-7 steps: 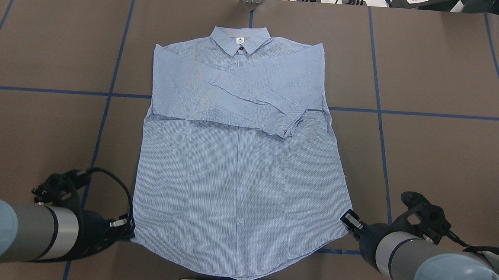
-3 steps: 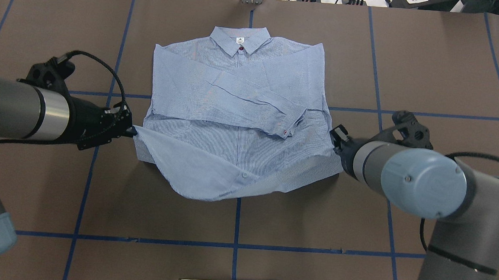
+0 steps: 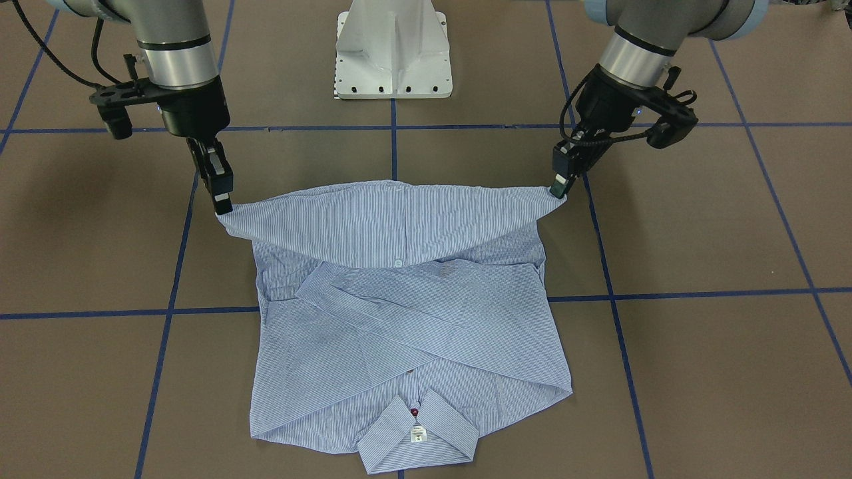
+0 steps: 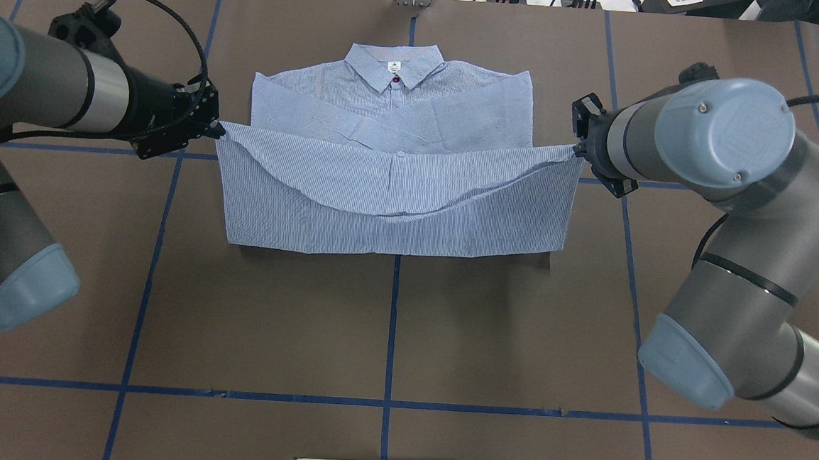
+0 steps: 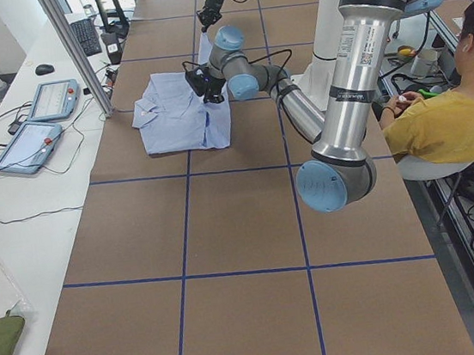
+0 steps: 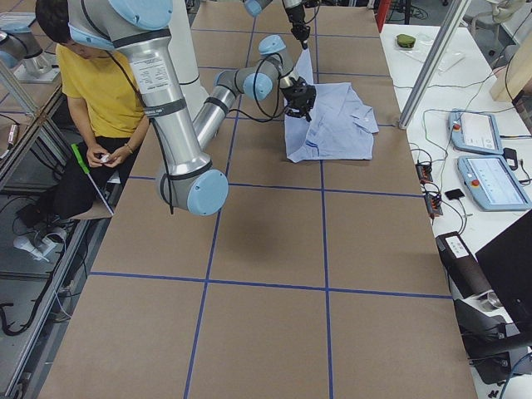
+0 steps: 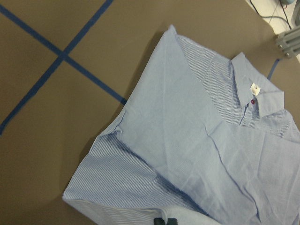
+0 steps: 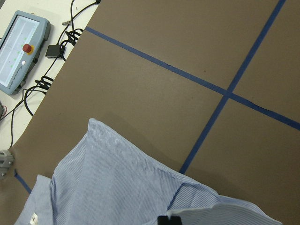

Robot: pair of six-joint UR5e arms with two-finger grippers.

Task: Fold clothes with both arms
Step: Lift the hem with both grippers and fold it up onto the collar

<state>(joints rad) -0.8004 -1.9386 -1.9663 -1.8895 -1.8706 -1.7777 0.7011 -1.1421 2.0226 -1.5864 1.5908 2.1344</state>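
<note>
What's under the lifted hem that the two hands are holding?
Under the hem lies the front of the shirt with its crossed sleeves. Overhead, the hem hides the sleeve ends; only the collar and shoulders show beyond it.

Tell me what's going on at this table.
The robot is folding a striped blue shirt on the table. The left pincer and right pincer each grip one hem corner, holding the bottom edge stretched taut in the air above the crossed sleeves. The lower half is doubled over, the collar is uncovered, and the hem is not yet laid down.
</note>
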